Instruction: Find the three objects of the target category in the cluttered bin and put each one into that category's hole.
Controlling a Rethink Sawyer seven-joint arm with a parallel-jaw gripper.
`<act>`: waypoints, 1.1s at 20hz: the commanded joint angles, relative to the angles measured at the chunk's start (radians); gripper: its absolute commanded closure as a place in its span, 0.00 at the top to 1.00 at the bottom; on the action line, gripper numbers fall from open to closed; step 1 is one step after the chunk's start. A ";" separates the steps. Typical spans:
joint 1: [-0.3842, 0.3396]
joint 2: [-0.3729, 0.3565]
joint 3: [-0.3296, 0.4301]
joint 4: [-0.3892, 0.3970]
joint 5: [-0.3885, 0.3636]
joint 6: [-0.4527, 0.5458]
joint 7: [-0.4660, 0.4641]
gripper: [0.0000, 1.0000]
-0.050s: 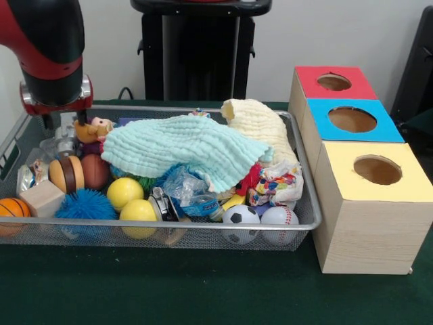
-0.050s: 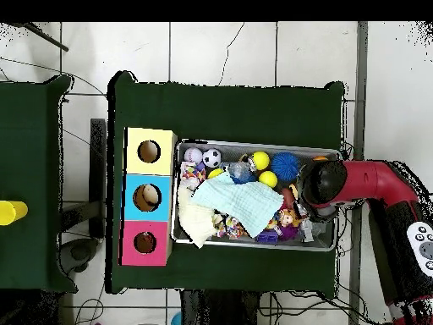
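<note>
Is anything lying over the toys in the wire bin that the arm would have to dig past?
Yes. A pale mint-green muslin cloth is spread across the middle of the wire mesh bin, and a cream knitted cloth is heaped at the end nearest the boxes, both covering toys.

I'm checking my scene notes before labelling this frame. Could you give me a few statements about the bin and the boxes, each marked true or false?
1. A pale green cloth lies over the middle of the wire bin. True.
2. The yellow-topped box sits farthest from the front camera. False: it is nearest; the red-topped box is farthest.
3. A soccer ball and a baseball lie side by side at the bin's front edge. True.
4. The arm hangs over the boxes. False: it is above the bin's opposite end.
5. Each box top has a round hole. True.
</note>
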 commanded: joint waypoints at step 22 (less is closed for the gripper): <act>0.005 0.038 0.066 0.079 0.030 -0.114 -0.244 1.00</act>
